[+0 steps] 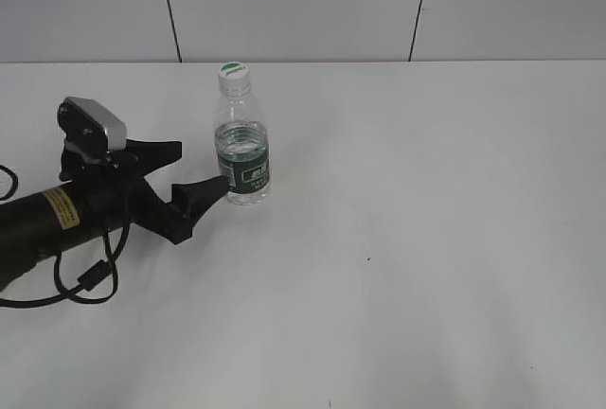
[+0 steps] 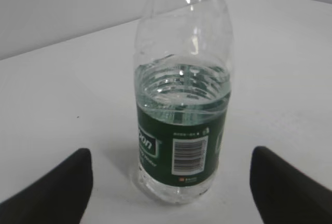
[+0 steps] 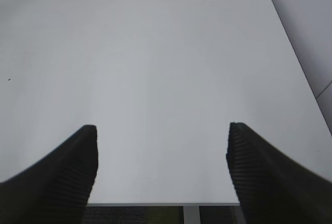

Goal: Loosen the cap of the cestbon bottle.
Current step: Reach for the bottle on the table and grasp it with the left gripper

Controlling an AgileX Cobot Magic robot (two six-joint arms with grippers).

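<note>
Standing upright on the white table [image 1: 426,239] is one small water bottle [image 1: 242,149], toward the back left and near the wall panels [image 1: 284,2]. It is holding water up to roughly the top of its dark green label band, and its white cap [image 1: 233,72] is sitting on the neck.

One black arm is reaching in from the left, lying low over the table, with a cable [image 1: 85,281] looping beneath it. Its left gripper [image 1: 199,168] is spreading its two fingers wide; the nearer finger tip is sitting just beside the bottle's label, the farther one is pointing behind it, and I cannot tell whether either is touching. In the left wrist view the bottle [image 2: 181,125] is standing between and beyond the two dark fingers [image 2: 57,187], with nothing gripped.

The right gripper [image 3: 161,167] is showing only in its own wrist view, fingers wide apart and holding nothing, hanging over bare table [image 3: 155,68] near its edge.

Nothing is standing between the bottle and either gripper.
</note>
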